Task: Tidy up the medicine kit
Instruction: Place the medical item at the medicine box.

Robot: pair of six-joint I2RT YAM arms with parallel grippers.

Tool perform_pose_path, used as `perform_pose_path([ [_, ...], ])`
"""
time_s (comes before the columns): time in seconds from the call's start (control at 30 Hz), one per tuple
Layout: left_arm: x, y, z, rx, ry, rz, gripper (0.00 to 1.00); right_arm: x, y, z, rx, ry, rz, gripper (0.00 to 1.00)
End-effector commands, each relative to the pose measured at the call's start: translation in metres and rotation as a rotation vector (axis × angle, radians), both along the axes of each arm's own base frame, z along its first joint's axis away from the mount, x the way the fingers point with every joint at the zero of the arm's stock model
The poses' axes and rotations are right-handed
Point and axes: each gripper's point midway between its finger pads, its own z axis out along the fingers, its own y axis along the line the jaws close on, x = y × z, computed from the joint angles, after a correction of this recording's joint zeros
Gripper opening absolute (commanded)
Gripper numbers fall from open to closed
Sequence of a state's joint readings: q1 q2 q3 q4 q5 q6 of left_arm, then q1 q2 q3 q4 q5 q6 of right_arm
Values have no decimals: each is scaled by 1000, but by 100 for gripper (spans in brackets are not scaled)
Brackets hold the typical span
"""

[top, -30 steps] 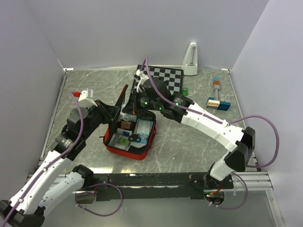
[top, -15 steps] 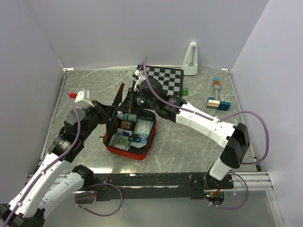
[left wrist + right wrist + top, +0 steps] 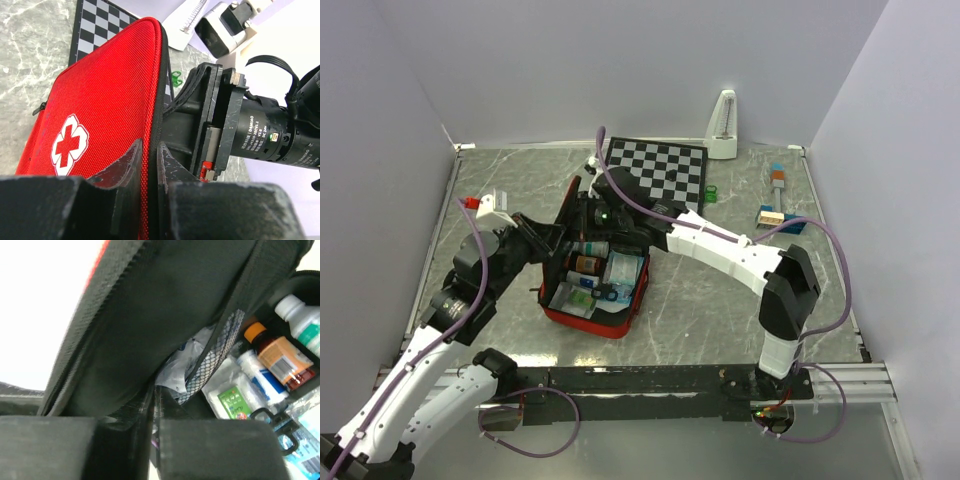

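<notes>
**Left pincer** point(image 3: 150, 150): closed narrow on the zip-edged rim of the medicine kit's point(image 3: 100, 110) red lid, one finger on the outer face beside the white cross and the other on the inner side. It holds the lid up, almost on edge.

**Right pincer** point(image 3: 152, 402): jaws drawn together to a thin slit, with the tips at the lower edge of the black lining, just beside the mesh pocket point(image 3: 215, 365). A crumpled clear packet shows inside the pocket. Whether any fabric is pinched cannot be told.

**Medicine kit** point(image 3: 590, 318): lies open on the worktop point(image 3: 720, 290) between the two arms, near the chessboard point(image 3: 665, 168). Its base holds a brown bottle with an orange cap point(image 3: 280, 352), a white bottle point(image 3: 300, 315), a green-labelled sachet point(image 3: 232, 402) and further packets packed side by side.

**Progress (judged)**: filling looks largely done. What seems left is settling the lid pocket, lowering the lid and running the zip.

**Change from the earlier frames**: the right arm has reached further left. Its elbow is drawn in from the right edge and its wrist has moved off the chessboard corner to the lid's inner face. The left arm has shifted slightly, still gripping the lid. The kit's base has not moved.
</notes>
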State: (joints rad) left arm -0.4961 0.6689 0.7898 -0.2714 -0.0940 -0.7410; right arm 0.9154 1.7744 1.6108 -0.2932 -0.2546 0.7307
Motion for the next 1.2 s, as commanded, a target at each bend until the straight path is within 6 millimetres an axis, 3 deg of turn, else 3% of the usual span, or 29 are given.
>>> perform_pose_path([
  [0.0, -7, -6, -2, 8, 19, -46, 1, 0, 5, 44, 91, -91, 23, 28],
  [0.13, -7, -4, -5, 19, 22, -38, 1, -6, -10, 67, 121, -140, 8, 52],
  [0.4, -4, -2, -9, 33, 29, -21, 1, -23, -48, 92, 106, -212, -4, 61],
  [0.53, -5, 0, -9, 43, 31, -18, 1, -26, -87, 75, 12, -270, -82, 61],
  [0.73, -5, 0, -7, 40, 24, -18, 1, -36, -142, -8, -191, -233, -171, 59],
  [0.83, -4, -2, -12, 36, 38, -21, 1, -43, -143, -20, -148, -233, -159, 54],
  [0.97, -5, -5, -14, 28, 50, -37, 1, -48, -120, 31, -10, -328, -92, 52],
  [1.07, -8, -9, -15, 26, 54, -61, 1, -40, -98, 62, 35, -383, -58, 50],
  [1.17, -11, -18, -17, 39, 67, -120, 1, -28, -76, 79, 41, -416, -36, 35],
])
